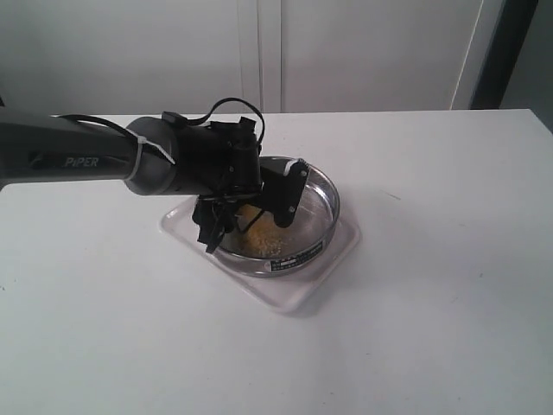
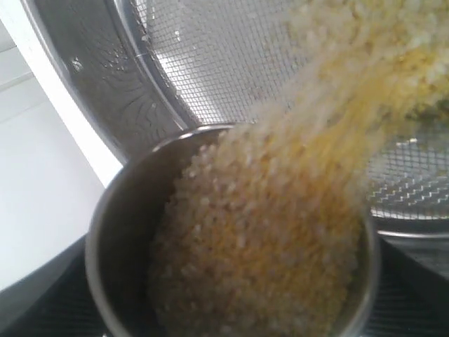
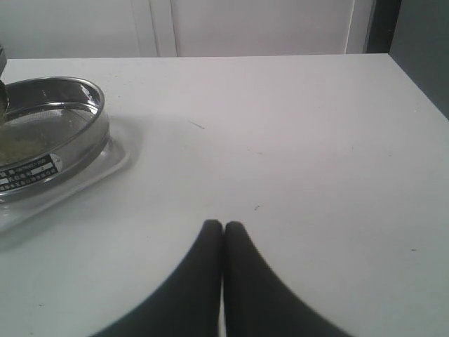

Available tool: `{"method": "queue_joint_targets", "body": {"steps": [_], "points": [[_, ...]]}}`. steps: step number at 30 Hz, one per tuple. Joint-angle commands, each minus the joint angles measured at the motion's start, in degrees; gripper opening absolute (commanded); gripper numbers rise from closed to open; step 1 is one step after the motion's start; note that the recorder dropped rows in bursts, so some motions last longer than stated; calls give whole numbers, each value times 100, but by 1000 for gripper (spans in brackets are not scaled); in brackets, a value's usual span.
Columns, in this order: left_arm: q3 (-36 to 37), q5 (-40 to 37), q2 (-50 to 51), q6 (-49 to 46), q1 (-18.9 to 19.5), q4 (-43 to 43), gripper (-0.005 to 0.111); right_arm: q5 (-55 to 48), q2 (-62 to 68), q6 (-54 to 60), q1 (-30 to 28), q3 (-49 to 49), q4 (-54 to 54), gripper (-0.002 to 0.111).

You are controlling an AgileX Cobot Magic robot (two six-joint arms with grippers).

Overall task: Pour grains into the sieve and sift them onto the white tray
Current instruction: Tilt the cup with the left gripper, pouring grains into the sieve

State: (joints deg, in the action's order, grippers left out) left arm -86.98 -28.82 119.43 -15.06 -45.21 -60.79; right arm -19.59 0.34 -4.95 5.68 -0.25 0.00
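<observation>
Closest to the lens, grains (image 2: 266,267): yellow and pale beige mixed, heaped in a tilted steel cup (image 2: 116,232) and spilling over the lip in a blurred stream onto the wire mesh of the sieve (image 2: 210,63). Already landed as a small yellowish heap on the mesh, toward the front-left part of the ring in the exterior view. Sieve seated inside the white tray (image 1: 294,292), round steel wall within the low rim, one bare tray corner showing at the front. Small dark label (image 3: 28,172) on the sieve's side wall.

Clamped around the cup, left fingers (image 1: 292,192): black, spread wide across the cup's body, hanging over the sieve, wrist rolled, cup mouth turned down toward the ring. Reaching in from the left edge of the exterior view, left arm (image 1: 69,156): grey, lettered PiPER, with a black cable (image 1: 229,108) looped above the wrist.

Well apart from the tray, right fingers (image 3: 212,246): pressed fully together, tip against tip, holding nothing, poised well above the bare white surface (image 1: 432,259). Past them in the right wrist view, sieve and tray farther along the surface, a trace of yellow grain visible inside the ring. Beyond the surface's far edge, pale wall panels (image 1: 346,52).
</observation>
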Motion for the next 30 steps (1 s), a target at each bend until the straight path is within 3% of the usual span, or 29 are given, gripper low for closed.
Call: {"method": "queue_joint_targets", "body": {"steps": [1,18,25,30], "points": [[-42,-59,-48,-36,-23,-147,0,36,-34,1,7,25,0,0],[-42,74,-48,-447,-135,-910,0,36,-34,1,7,25,0,0],[-42,117,-48,-1204,-135,-937,0,36,-34,1,7,25,0,0],[-42,139,-48,-1243,-135,-1234,0,36,-34,1,7,25,0,0]]}}
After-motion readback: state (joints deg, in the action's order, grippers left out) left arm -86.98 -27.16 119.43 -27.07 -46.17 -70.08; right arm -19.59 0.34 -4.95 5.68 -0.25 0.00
